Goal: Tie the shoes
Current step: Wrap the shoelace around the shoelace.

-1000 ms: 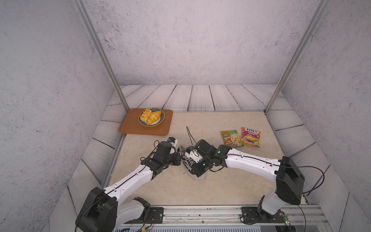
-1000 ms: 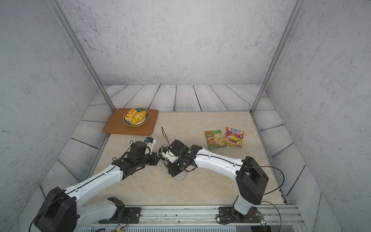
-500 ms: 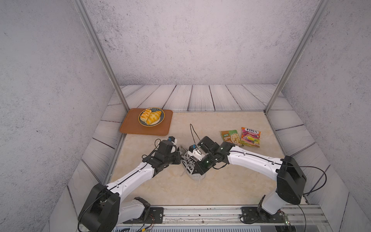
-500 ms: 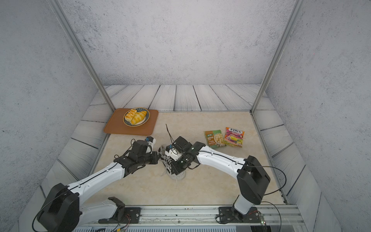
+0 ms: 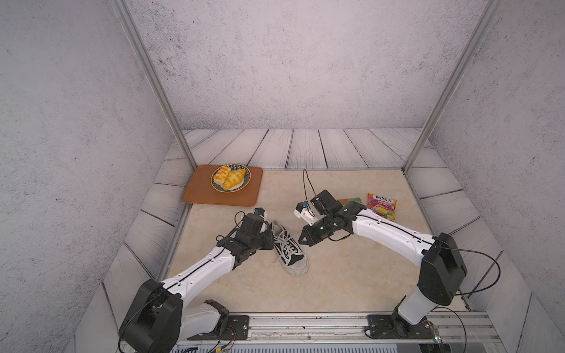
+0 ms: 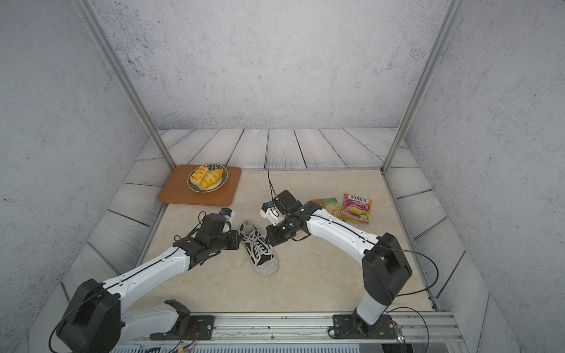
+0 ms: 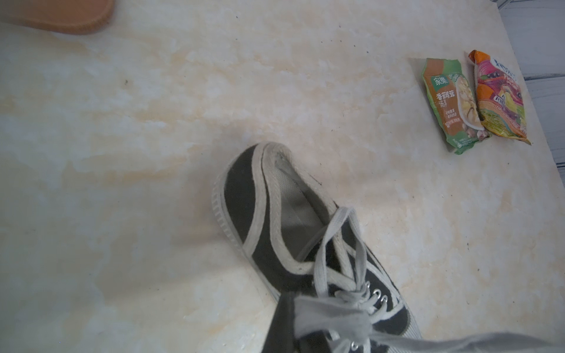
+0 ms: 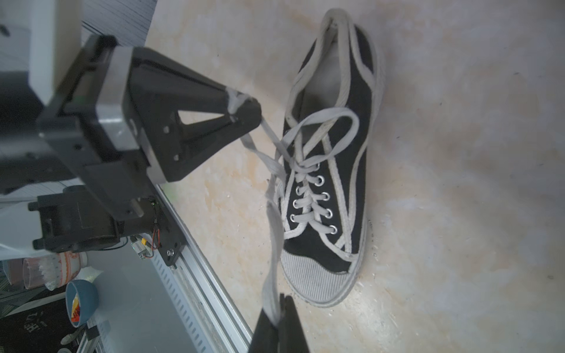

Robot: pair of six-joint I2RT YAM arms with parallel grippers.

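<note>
A black canvas low-top sneaker with a white rubber sole and ribbed toe cap (image 5: 293, 259) (image 6: 262, 257) (image 7: 241, 195) (image 8: 363, 128) is sitting upright on its sole near the middle of the beige marbled tabletop (image 5: 351, 275). Its toe is pointing toward the robot's base rail and its heel toward the far side. It is lying between the two arms.

The flat white laces (image 8: 307, 181) (image 7: 330, 318) are running through the metal eyelets. They are crossing loosely over the tongue, and one strand is looping across the shoe's opening.

The left end effector (image 5: 270, 240) (image 8: 244, 107) is sitting just beside the sneaker's left side. Its jaws are pressing together at the tips and pinching a bunched piece of lace. From there the strand is running to the top eyelets.

The right end effector (image 5: 302, 240) (image 6: 268, 241) (image 8: 281, 311) is hovering just beside the sneaker on the opposite side. Its jaws are also closing fully, clamping the other lace strand, which is stretching from the eyelets to its tips.

At the far left a brown rectangular tray (image 5: 198, 195) is carrying a blue-rimmed round plate (image 5: 232, 190) of golden pastries (image 5: 229, 178). At the far right a green snack packet (image 6: 331, 206) (image 7: 449, 101) is lying touching a pink FOX'S candy bag (image 5: 382, 206). Both are well apart from the sneaker.
</note>
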